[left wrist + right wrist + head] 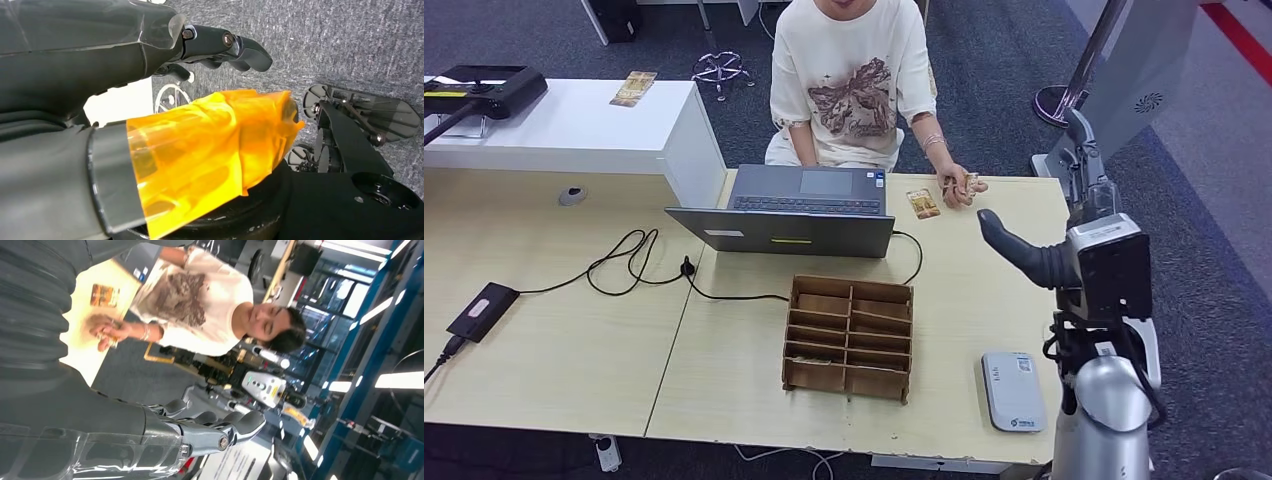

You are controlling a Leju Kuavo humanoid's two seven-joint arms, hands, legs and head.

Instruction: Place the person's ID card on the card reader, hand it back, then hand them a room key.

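Right hand raised over the desk's right end, holding nothing; ID card lies by the person's hand.

Head view: the right hand (pixel 1024 255) hangs above the pale wooden table (pixel 554 330), fingers spread, nothing in them. Beyond it, across the table, the ID card (pixel 922 204) lies flat just beside the person's hand (pixel 962 187). The white card reader (pixel 1012 391) sits nearer the robot than the hand, by the table's front edge; its small print cannot be read. To the hand's left are the wooden slotted organizer (pixel 849 337) and, further on, the open laptop (pixel 796 210). Grey carpet surrounds the table. Left wrist view: the left hand (pixel 220 47) shows dark fingers loosely curled over grey carpet, empty; an orange film wraps its thumb. Right wrist view: the right hand's fingers are extended and apart, with the card on the table behind.
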